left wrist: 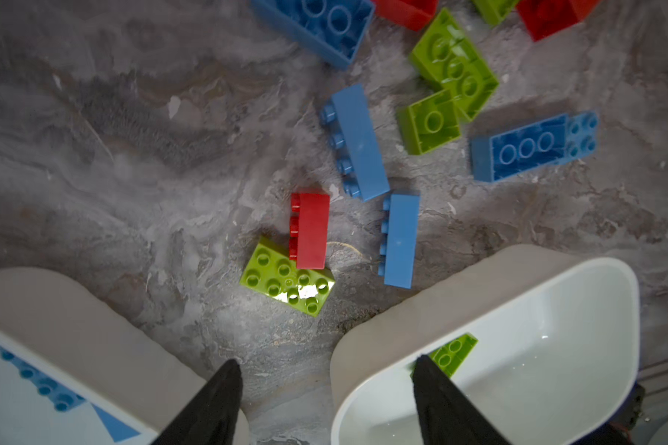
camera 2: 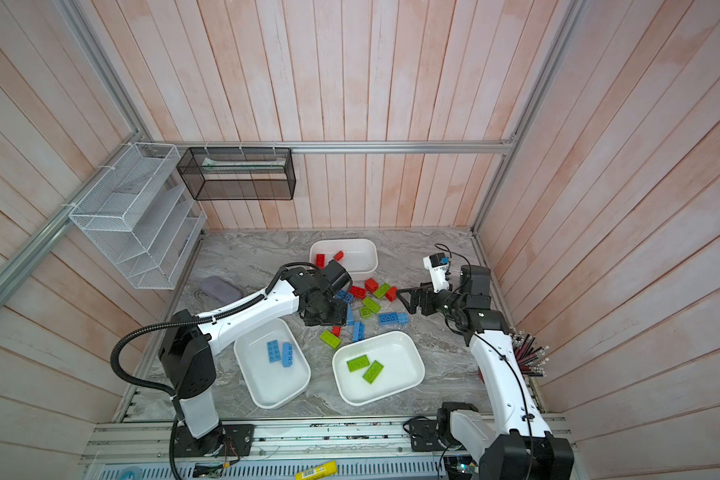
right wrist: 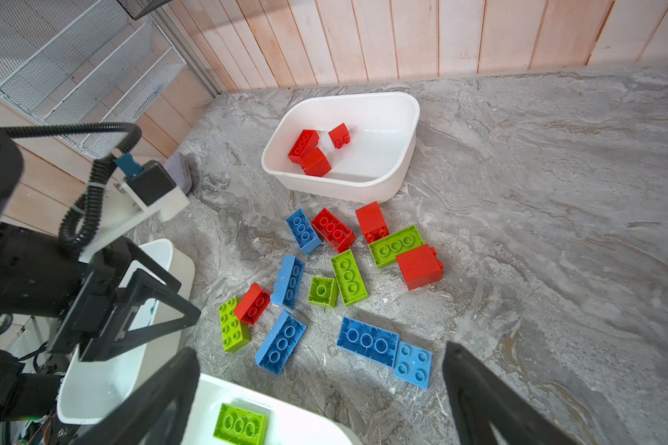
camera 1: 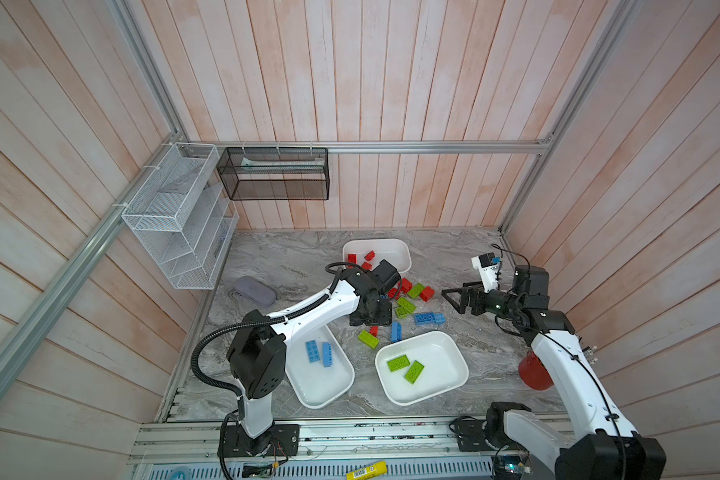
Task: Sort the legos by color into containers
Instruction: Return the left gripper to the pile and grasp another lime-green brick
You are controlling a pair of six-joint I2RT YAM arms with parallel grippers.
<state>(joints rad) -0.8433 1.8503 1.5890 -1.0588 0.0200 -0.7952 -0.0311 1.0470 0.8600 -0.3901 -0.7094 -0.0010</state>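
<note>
Left end effector (left wrist: 324,366): fingers parted to a middling gap, gripping nothing. Hangs pointed down over the bench (camera 1: 454,249) at the near-left edge of the loose legos (right wrist: 348,277), above the strip between the left tub (camera 1: 321,386) and the right tub (camera 1: 441,361). Height above the bench is hard to judge, probably a clear hover rather than contact.

Right end effector (right wrist: 321,350): fingers spread wide, empty. Sits off the right side of the pile, aimed toward it, touching no brick.

Containers: all three upright on the bench.
- Back tub (camera 1: 391,253), close to the rear wall, holding three red bricks (right wrist: 303,142).
- Left tub, near the front, holding two blue bricks (camera 1: 312,351) side by side.
- Right tub, also near the front, holding two lime bricks (camera 1: 398,363) lying flat.

Loose pile between the three tubs: thirteen bricks counted from the right wrist view, five blue, four red, four lime.
- Red brick on its side (left wrist: 309,231) leaning across one corner of a studs-up lime brick (left wrist: 286,281), at the end of the pile nearest the left tub.
- Long blue brick (right wrist: 367,341), hollow side up, butted against a paler blue square brick (right wrist: 411,364).
- Nearest the back tub: one blue, three red, one lime, close together.

Red pencil cup (camera 1: 535,374) partly hidden behind the right arm. Grey case (camera 1: 254,291) near the left wall.
</note>
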